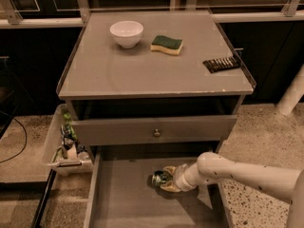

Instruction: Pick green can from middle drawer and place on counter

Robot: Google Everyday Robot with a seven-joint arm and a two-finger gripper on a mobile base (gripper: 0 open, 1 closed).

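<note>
The green can (160,177) lies on its side on the floor of the open middle drawer (123,198), right of centre. My gripper (167,178) reaches in from the right on a white arm, low over the drawer floor, with its tan fingers (170,170) on either side of the can. The counter (142,65) is the grey top of the cabinet above.
On the counter stand a white bowl (126,33), a green-and-yellow sponge (166,44) and a dark flat object (221,64) at the right edge. A closed drawer front with a round knob (156,133) overhangs the open drawer. A bin of items (64,144) hangs at the cabinet's left.
</note>
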